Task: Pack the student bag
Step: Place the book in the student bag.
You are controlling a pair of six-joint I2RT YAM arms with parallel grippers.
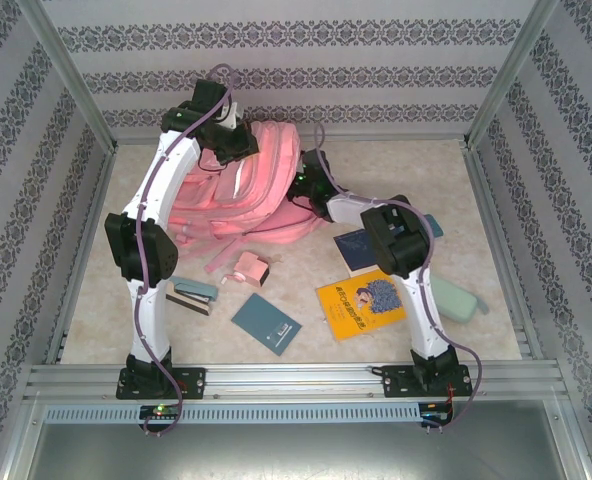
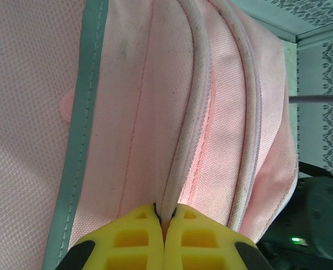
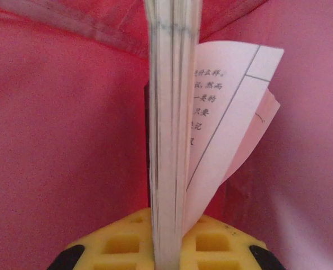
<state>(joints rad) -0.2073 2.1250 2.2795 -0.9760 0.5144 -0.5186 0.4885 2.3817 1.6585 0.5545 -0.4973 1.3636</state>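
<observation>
The student bag [image 1: 261, 175], a large pink backpack, lies at the back of the table. My left gripper [image 1: 238, 145] sits at its top edge. In the left wrist view the yellow fingers [image 2: 135, 236] are shut on a white piped seam [image 2: 183, 152] of the student bag [image 2: 127, 112]. My right gripper [image 1: 311, 188] reaches into the bag's right side. In the right wrist view it [image 3: 169, 216] is shut on a book [image 3: 169, 112] held edge-on, with a printed page [image 3: 223, 112] curling to the right and the bag's pink lining [image 3: 59, 140] all around.
On the table in front of the bag lie a yellow book [image 1: 361, 305], a dark blue notebook [image 1: 266, 323], another blue book [image 1: 354, 250], a green pencil case [image 1: 458, 298], a small pink pouch [image 1: 248, 268] and a teal book [image 1: 191, 293]. Patterned walls close three sides.
</observation>
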